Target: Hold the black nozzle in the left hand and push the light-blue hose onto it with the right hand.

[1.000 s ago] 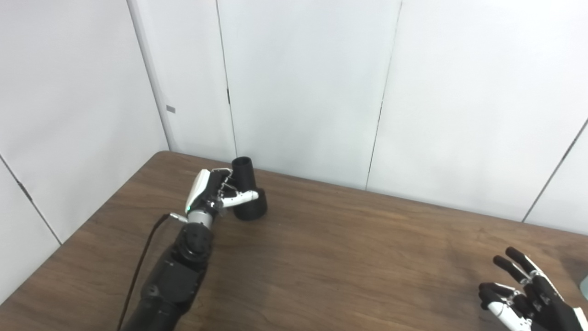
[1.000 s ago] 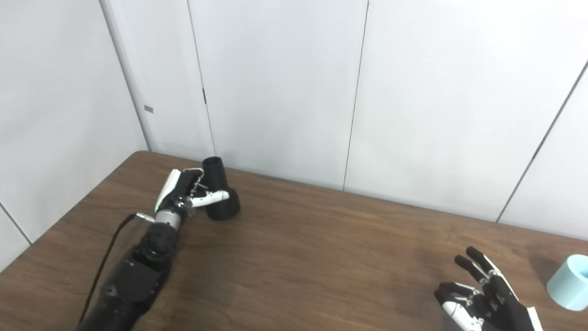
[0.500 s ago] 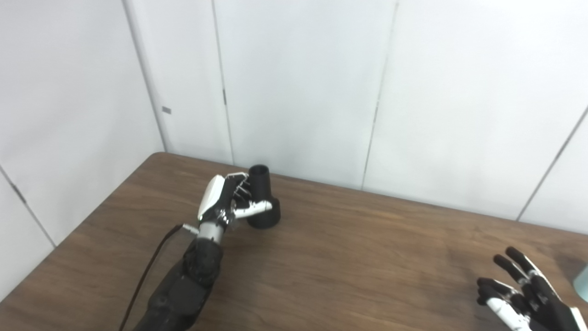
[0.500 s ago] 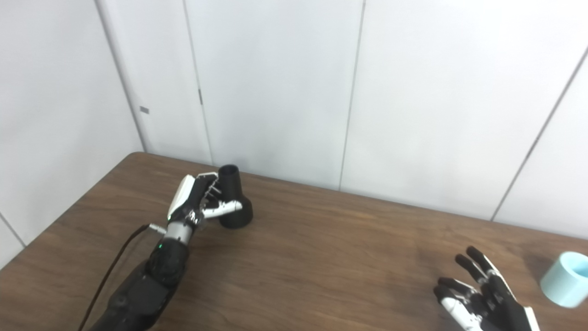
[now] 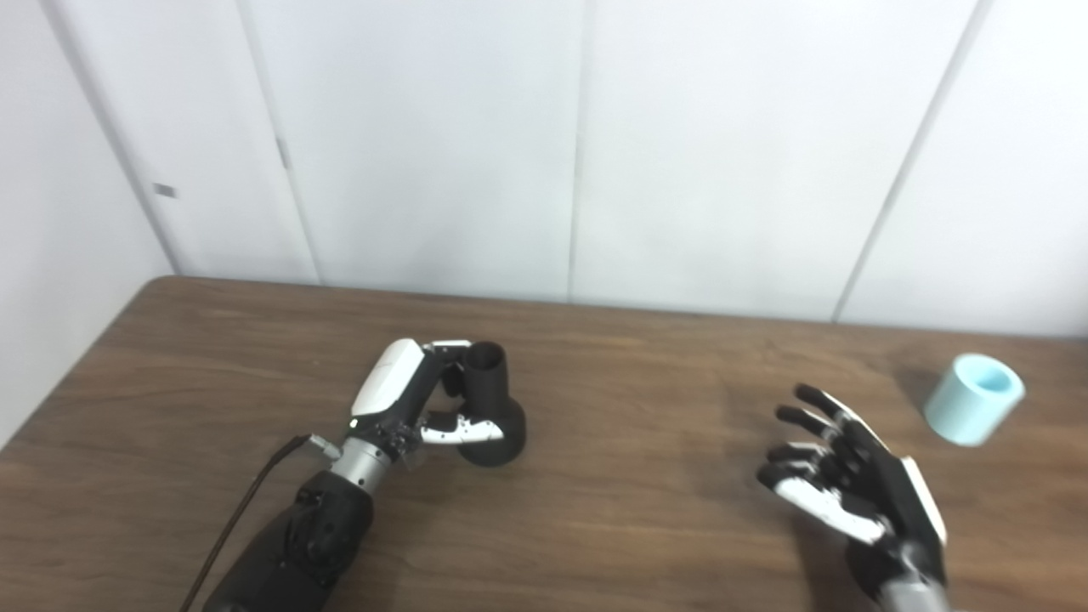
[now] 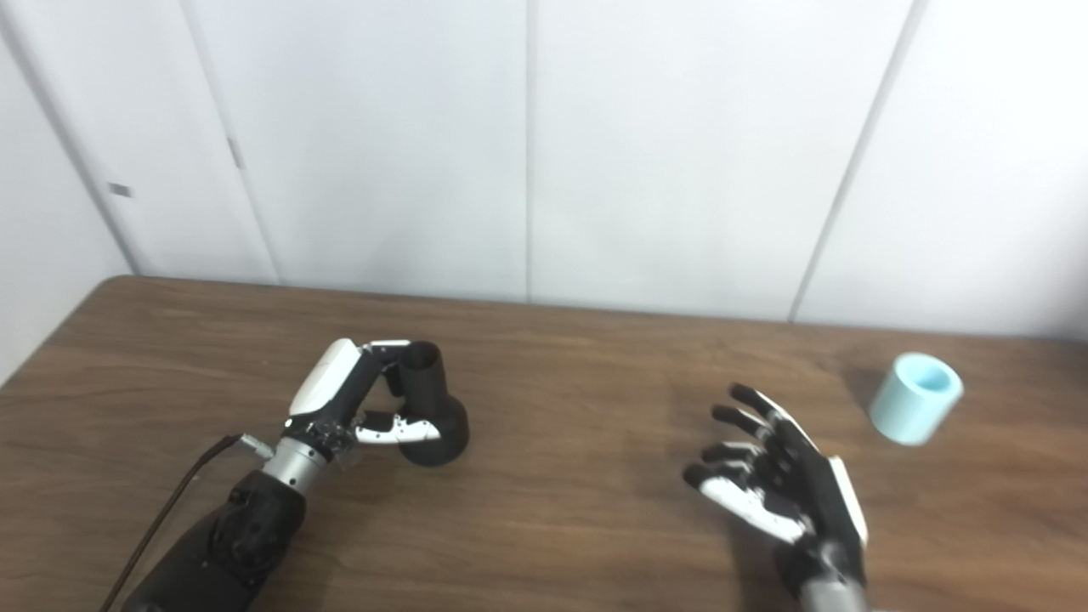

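The left hand (image 5: 406,406) is clamped on the black nozzle (image 5: 490,406), fingers curled behind the narrow neck and thumb across the front of the wide base. The nozzle stands nearly upright, its open neck tipped slightly toward 11 o'clock, with the base touching or just above the tabletop (image 5: 629,476); which of the two cannot be told.

The right hand (image 5: 850,491) hangs over the tabletop with fingers spread apart, holding nothing, palm turned toward 10 o'clock. The hose (image 5: 974,410), a short light-blue tube, lies from this hand at about 2 o'clock, near but not touching. It is tilted, its open mouth facing up and toward 1 o'clock, so its long axis runs roughly from 7 to 1 o'clock. The right hand is plainly the nearer one; the left and its nozzle sit well apart from the hose, away at 9 o'clock.

By my judgement the coming move is a reach toward 2 o'clock to wrap the fingers around the tube's side, across that axis.

The tabletop is dark wood grain, bare apart from these things. Behind it stand plain white wall panels (image 5: 425,127) with thin vertical seams.
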Controlling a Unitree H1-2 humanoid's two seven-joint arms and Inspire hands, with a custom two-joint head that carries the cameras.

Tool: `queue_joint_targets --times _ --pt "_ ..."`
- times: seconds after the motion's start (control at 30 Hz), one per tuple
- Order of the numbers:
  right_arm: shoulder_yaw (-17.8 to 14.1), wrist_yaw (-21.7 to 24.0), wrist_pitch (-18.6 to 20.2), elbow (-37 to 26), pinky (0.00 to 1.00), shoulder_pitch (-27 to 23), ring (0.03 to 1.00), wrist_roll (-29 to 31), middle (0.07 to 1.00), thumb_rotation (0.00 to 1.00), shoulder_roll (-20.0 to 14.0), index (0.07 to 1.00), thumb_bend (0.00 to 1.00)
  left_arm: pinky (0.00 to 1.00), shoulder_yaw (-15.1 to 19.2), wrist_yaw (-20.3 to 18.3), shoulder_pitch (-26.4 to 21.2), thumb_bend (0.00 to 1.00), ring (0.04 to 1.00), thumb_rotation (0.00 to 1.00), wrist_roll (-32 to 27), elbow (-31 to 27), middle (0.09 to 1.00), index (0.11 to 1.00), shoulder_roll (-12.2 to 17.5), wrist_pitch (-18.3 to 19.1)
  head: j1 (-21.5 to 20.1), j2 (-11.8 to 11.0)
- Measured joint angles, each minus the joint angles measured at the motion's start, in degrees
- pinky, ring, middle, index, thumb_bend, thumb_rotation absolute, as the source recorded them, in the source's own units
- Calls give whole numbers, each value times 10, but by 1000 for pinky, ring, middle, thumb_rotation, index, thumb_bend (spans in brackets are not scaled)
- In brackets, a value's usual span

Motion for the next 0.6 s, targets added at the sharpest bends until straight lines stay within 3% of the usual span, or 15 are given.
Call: queue_joint_targets --times 0.17,0.37,0.6 --pt "-5 -1 -19 13 415 -11 550 -1 694 150 0 734 757 392 -20 -23 -2 505 424 0 1 -8 471 495 -31 -4 -15 4" --pt "-17 4 -57 38 406 -19 524 13 690 87 -4 734 723 376 -23 -25 -5 503 419 0 20 -8 468 515 -67 -4 -33 8" --pt "-25 6 -66 54 366 -31 479 13 662 171 -13 718 848 350 -29 -9 -11 503 400 0 50 4 459 502 -92 -4 -64 8"
